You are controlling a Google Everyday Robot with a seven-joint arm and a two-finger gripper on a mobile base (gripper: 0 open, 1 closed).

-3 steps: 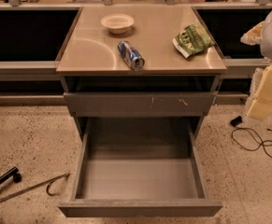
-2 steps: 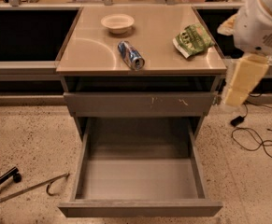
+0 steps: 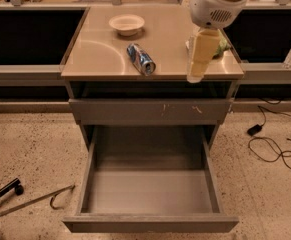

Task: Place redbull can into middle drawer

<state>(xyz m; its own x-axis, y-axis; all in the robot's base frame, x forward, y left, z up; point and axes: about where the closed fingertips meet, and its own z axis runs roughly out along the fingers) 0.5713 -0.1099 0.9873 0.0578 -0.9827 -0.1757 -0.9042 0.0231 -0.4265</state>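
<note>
The redbull can [image 3: 140,59] lies on its side on the smooth tan tabletop [image 3: 97,54], a slim blue-and-silver cylinder whose silver end faces us toward 5 o'clock. It is not in the middle drawer [image 3: 150,223].

Nearest us, that drawer stands open: a wide, deep grey metal tray, rectangular, with a plain flat front panel. At 9 o'clock from it, on the speckled floor, we see a thin bent metal rod [image 3: 35,201]. At 3 o'clock, dark cables [image 3: 280,151] curl on the floor.

Above the open drawer sits a shut grey drawer front [image 3: 150,111] with small pale scratches.

At 3 o'clock from the can, apart from it, the gripper [image 3: 197,71] hangs as a pale yellow slab over the table's front edge beneath a rounded white arm housing. Whether it is apart or together we cannot tell. A green snack bag [image 3: 222,45] peeks out behind it.

Farthest, at 11 o'clock from the can, rests a shallow round cream bowl [image 3: 127,24].
</note>
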